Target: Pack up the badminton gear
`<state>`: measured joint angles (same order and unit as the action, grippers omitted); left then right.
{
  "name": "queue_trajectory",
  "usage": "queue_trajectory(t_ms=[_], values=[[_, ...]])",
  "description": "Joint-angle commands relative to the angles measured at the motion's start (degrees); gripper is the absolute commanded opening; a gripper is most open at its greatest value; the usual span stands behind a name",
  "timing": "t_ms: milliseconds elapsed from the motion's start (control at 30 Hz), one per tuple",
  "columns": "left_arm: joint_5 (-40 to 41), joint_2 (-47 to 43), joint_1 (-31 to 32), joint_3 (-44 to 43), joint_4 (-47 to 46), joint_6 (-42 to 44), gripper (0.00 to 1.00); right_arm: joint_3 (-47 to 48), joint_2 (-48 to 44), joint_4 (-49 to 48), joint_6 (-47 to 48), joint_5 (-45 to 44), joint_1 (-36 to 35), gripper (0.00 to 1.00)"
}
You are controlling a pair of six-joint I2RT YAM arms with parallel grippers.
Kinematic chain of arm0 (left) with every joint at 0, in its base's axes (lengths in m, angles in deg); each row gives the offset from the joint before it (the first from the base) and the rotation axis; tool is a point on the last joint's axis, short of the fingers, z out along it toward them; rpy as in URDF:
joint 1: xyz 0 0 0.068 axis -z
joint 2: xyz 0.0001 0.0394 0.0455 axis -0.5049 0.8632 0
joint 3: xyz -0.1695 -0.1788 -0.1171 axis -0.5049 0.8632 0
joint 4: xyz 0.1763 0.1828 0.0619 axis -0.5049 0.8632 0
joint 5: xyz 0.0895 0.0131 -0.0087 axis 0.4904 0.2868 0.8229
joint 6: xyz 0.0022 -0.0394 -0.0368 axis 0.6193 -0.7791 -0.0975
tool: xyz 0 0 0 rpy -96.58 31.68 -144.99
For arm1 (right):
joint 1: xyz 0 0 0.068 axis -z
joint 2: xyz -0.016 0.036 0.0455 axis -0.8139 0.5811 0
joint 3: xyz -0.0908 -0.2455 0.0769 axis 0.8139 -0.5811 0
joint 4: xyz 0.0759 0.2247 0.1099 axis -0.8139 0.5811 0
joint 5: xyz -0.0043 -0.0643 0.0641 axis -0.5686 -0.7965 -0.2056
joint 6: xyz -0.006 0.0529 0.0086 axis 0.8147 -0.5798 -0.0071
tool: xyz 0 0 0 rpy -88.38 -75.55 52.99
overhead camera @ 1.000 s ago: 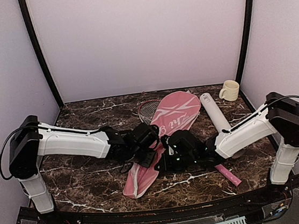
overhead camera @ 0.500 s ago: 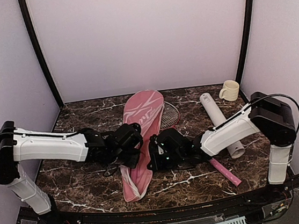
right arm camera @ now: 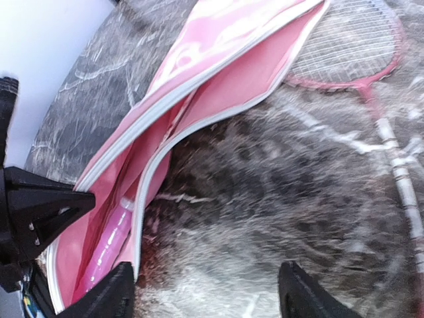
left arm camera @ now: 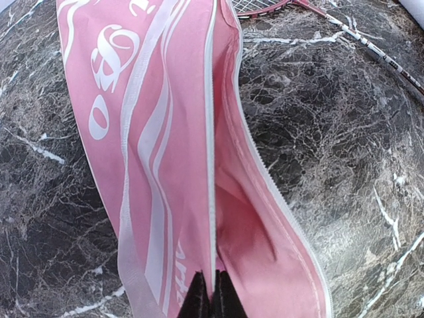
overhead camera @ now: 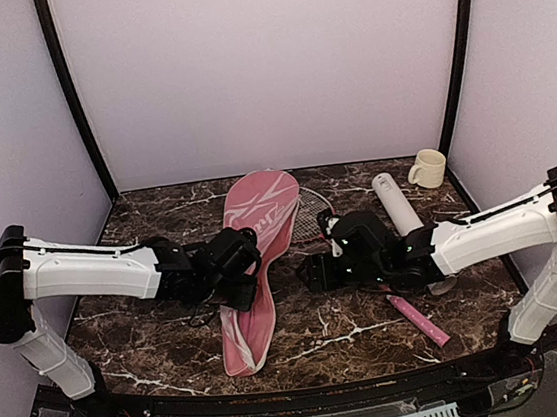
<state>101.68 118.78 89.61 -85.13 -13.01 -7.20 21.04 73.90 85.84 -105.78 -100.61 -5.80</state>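
The pink lettered racquet cover [overhead camera: 254,262] lies lengthwise on the marble table, its zip side gaping. My left gripper [overhead camera: 249,272] is shut on the cover's white zip edge [left arm camera: 213,199]. Inside the opening lies a pink racquet handle [right arm camera: 109,245]. A second racquet rests on the table to the right of the cover, with its red-rimmed head [overhead camera: 309,215] beside the cover's top and its pink handle [overhead camera: 419,319] near the front. My right gripper [overhead camera: 311,270] is open just right of the cover, holding nothing [right arm camera: 207,298]. The white tube [overhead camera: 399,210] lies behind my right arm.
A cream mug [overhead camera: 427,168] stands in the back right corner. The racquet's thin shaft [right arm camera: 397,172] runs across the table under my right arm. The enclosure walls close in on three sides.
The cover has swung left and straightened, uncovering the racquet head on its right. My right gripper let go of the cover, opened and drew back to the right. The left gripper kept its hold.
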Motion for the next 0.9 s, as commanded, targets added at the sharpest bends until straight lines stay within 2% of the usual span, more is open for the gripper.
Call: queue_trajectory(t_ms=[0,167,467,633,867], values=[[-0.63,-3.19,-0.70,1.17,-1.63,-0.38,0.00,-4.91,-7.58,2.43,5.69,-8.45,1.54,0.82],[-1.14,-3.90,-1.17,1.88,-2.25,-0.63,0.00,-8.03,-12.81,4.18,11.19,-8.19,4.54,0.89],[-1.96,-4.37,-1.76,2.40,-2.90,-0.76,0.00,-8.80,-8.84,9.74,11.63,-2.37,14.48,0.87],[-2.05,-4.64,-1.81,2.69,-2.90,-0.76,0.00,-7.87,-4.68,9.56,13.11,0.00,16.58,0.79],[-2.36,-5.29,-1.90,3.58,-3.60,-0.80,0.00,-4.63,1.32,10.25,15.58,-2.30,16.68,0.57]])
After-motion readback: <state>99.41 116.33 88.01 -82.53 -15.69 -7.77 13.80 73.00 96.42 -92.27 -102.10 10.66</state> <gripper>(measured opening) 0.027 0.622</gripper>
